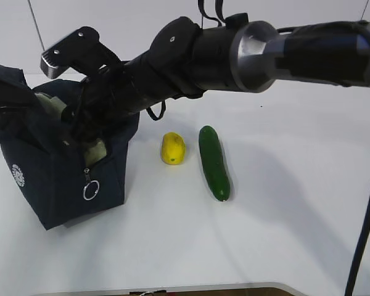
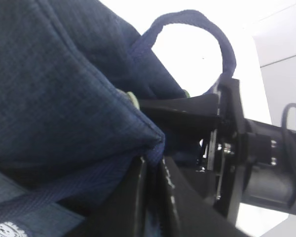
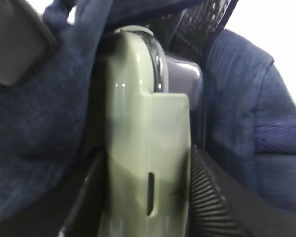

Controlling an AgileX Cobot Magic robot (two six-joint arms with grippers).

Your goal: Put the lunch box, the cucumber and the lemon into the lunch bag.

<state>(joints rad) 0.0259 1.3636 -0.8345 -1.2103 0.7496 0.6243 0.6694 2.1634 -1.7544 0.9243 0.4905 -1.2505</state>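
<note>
Navy lunch bag (image 1: 55, 179) receives the right arm's pincer (image 3: 148, 197), clamped on the lunch box (image 3: 148, 148) (left pincer (image 2: 153, 197) pinches fabric).

White table (image 1: 283, 246) under even light; pale wall (image 1: 111, 18) behind.

There is one lunch bag (image 1: 55, 179) with two loop handles, one lunch box (image 3: 148, 148) with a green lid, one lemon (image 1: 172, 148) and one cucumber (image 1: 214, 162). Two robot arms are there, each with one gripper.
</note>
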